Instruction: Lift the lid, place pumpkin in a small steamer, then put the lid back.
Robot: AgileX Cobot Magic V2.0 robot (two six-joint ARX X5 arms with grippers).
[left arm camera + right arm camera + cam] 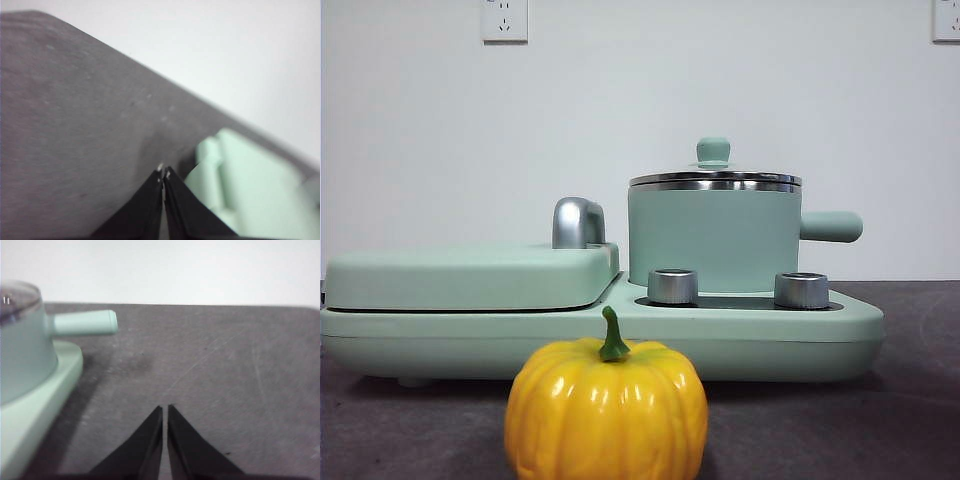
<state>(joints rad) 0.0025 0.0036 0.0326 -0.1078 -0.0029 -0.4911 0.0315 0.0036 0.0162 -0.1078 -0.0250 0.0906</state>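
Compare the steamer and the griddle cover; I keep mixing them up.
The steamer is a tall cylinder with a steel rim and side handle; the griddle cover is low, flat and rimless. The steamer carries a glass lid; the cover has none. Both are mint green.

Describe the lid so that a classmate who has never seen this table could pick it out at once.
Find the long mint-green cooker on the dark table. On its right half stands the small steamer; the lid caps it. Unlike the flat green cover beside it, it is round, steel-rimmed, with a small knob.
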